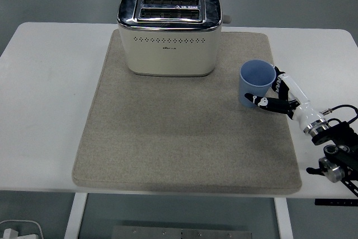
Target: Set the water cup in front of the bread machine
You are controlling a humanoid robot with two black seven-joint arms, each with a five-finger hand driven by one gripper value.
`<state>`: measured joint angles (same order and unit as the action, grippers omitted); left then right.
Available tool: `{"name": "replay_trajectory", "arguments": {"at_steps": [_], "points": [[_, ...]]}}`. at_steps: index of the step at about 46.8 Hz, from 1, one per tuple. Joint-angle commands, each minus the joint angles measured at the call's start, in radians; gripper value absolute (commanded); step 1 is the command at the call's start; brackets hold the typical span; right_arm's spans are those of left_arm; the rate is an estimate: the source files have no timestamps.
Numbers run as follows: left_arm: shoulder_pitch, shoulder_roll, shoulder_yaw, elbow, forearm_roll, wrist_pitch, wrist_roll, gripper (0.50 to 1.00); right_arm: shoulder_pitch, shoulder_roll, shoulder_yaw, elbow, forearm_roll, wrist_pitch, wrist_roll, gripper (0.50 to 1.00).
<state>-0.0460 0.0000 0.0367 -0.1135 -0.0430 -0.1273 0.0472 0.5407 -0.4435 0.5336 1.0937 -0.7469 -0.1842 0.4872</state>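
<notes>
cup (257, 84) stands upright on the mat's (184, 149) right part, mouth facing up, long axis vertical. it is a plain pale blue tumbler, inside bare, to the right of the cream toaster (169, 33) and near it. right hand (282, 97) has its fingers curled around the cup's right side, thumb low on the wall.

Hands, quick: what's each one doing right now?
Left hand: not in view.
Right hand: fingers wrapped around the blue cup, which stands upright on the mat.
</notes>
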Motion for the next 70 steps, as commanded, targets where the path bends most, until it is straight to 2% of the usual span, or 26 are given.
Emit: {"name": "replay_trajectory", "arguments": {"at_steps": [1,26,35,38,40,46,48,49,70], "points": [[0.0,0.0,0.0,0.0,0.0,0.0,0.0,0.996,0.001,0.006,0.002,0.0,0.0,0.003,-0.001,0.919],[0.0,0.0,0.0,0.0,0.0,0.0,0.0,0.996,0.031,0.028,0.0,-0.003,0.006,0.003,-0.01,0.919],[0.0,0.0,-0.001,0.0,0.0,0.0,-0.001,0.996,0.03,0.028,-0.003,-0.008,0.0,0.003,-0.009,0.905],[0.0,0.0,0.0,0.0,0.0,0.0,0.0,0.996,0.03,0.028,-0.003,-0.011,-0.002,0.003,-0.009,0.875],[0.0,0.0,0.0,0.0,0.0,0.0,-0.001,0.996,0.031,0.028,-0.007,-0.011,-0.002,0.003,-0.009,0.828],[0.0,0.0,0.0,-0.002,0.0,0.0,-0.001,0.996,0.035,0.026,-0.007,-0.011,-0.003,0.005,-0.009,0.621],[0.0,0.0,0.0,0.0,0.0,0.0,-0.001,0.996,0.036,0.026,-0.007,-0.011,-0.003,0.005,-0.009,0.525],[0.0,0.0,0.0,0.0,0.0,0.0,0.0,0.996,0.036,0.026,-0.009,-0.011,-0.003,0.005,-0.009,0.5],[0.0,0.0,0.0,0.0,0.0,0.0,-0.001,0.996,0.036,0.026,-0.007,-0.009,-0.003,0.031,-0.022,0.5]]}}
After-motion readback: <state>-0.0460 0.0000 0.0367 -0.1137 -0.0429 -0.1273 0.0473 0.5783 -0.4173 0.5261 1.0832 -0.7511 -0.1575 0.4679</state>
